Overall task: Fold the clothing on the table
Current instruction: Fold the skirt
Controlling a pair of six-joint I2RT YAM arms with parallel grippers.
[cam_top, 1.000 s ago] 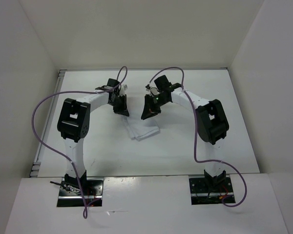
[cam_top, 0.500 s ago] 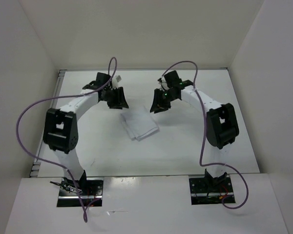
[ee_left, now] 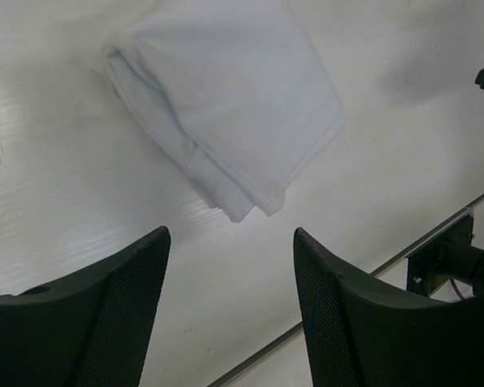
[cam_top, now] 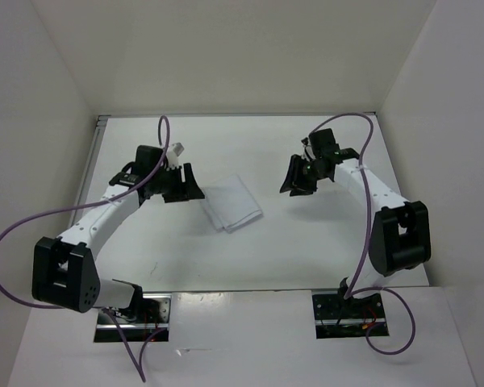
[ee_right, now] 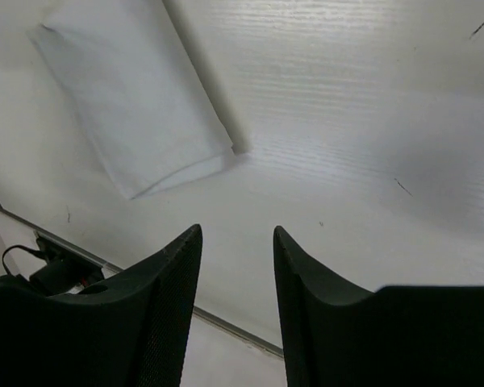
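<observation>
- Bench: matte white, with the arm bases bolted at the near edge.
- Cloth: lies flat mid-bench, folded into a layered rectangle and set askew. The left wrist view shows stacked edges along one side.
- Left gripper: just left of the cloth, not touching it, well above the bench. Jaws spread wide, empty.
- Right gripper: right of the cloth, farther from it than the left one. Jaws parted by a narrower gap, holding nothing.
</observation>
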